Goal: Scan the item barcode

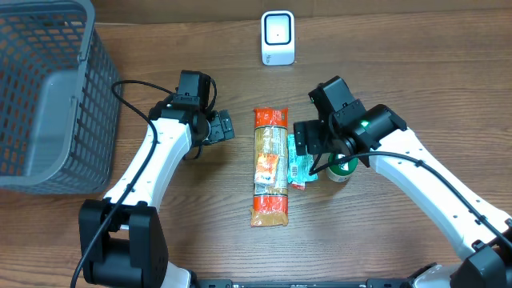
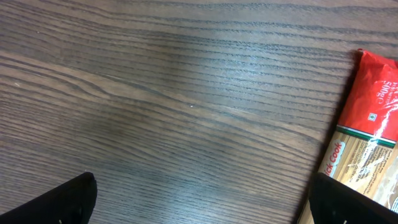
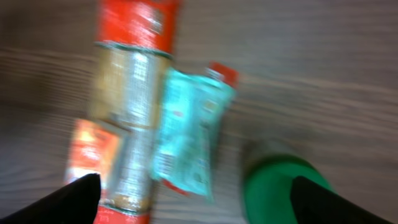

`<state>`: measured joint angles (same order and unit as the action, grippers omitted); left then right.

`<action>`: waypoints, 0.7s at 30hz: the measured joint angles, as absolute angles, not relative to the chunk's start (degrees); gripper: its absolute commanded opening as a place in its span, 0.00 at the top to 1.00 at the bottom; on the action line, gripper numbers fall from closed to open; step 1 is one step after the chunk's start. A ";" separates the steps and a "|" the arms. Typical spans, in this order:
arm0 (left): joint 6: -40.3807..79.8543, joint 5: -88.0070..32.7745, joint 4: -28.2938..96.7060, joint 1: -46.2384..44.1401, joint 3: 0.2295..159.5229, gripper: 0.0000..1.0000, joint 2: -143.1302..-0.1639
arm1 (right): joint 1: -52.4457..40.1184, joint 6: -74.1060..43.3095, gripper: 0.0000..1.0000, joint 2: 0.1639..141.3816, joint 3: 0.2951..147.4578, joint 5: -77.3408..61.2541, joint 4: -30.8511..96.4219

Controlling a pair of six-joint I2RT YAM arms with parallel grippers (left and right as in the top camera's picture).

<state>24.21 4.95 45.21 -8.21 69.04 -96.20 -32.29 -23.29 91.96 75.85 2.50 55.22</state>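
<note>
Four items lie at the table's middle: a long red and orange pasta packet (image 1: 270, 166) (image 3: 127, 99) (image 2: 367, 137) with a small orange sachet on top, a small teal sachet (image 1: 298, 160) (image 3: 186, 140) against its right side, and a green-lidded can (image 1: 342, 168) (image 3: 280, 186) further right. A barcode shows on the teal sachet. My right gripper (image 1: 310, 144) (image 3: 199, 202) hovers open over the teal sachet and can, holding nothing; its view is blurred. My left gripper (image 1: 222, 128) (image 2: 202, 202) is open over bare wood just left of the packet's top end. A white scanner (image 1: 278, 38) stands at the back centre.
A grey plastic basket (image 1: 40, 88) fills the far left of the table, beside the left arm. Bare wood lies between the scanner and the items and along the front edge.
</note>
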 measured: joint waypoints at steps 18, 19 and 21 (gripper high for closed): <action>24.21 4.97 45.21 -8.21 69.04 0.00 -96.20 | -32.27 -37.12 0.00 91.98 73.80 14.92 62.13; 24.21 4.97 45.23 -8.21 69.04 0.00 -96.20 | -32.27 -36.51 0.00 91.98 72.93 14.55 60.93; 24.21 4.97 45.23 -8.21 69.04 0.00 -96.20 | -32.27 -35.42 0.00 91.98 71.44 13.52 59.16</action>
<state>24.21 4.97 45.23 -8.21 69.04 -96.20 -32.27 -35.42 91.98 71.44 13.52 59.16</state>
